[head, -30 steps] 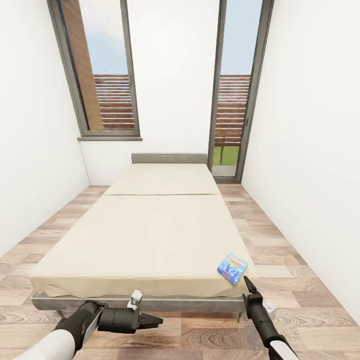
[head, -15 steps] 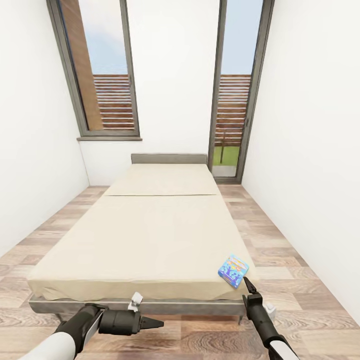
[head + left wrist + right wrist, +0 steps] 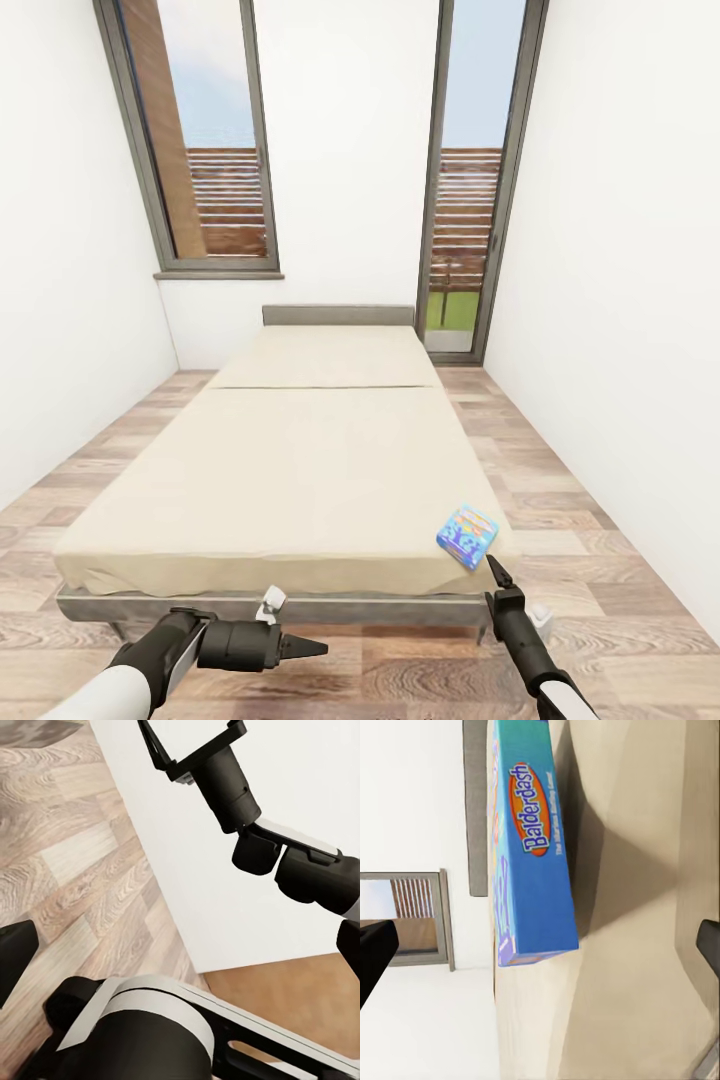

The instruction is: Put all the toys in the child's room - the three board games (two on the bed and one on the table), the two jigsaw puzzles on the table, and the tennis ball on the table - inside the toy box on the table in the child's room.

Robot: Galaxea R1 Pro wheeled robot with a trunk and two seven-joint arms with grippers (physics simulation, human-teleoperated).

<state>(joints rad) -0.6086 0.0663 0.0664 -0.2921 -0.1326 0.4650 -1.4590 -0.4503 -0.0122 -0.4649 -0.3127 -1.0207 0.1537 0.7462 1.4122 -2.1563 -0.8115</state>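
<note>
Blue board game [image 3: 466, 536] at bed [image 3: 300, 460] corner — right claw [image 3: 493, 571] just beside

Left arm [image 3: 150, 655]: white upper shell, black forearm and cylindrical wrist, small white bracket [image 3: 270, 603] mounted on top. Left gripper [image 3: 305, 647]: black, tapering to slim pointed fingers. Right arm [image 3: 535, 655]: black slender forearm, white segment lower down, black pointed right gripper [image 3: 496, 572]. Left wrist view: grey-white rounded casing [image 3: 150, 1024] (matte), black joints.
</note>
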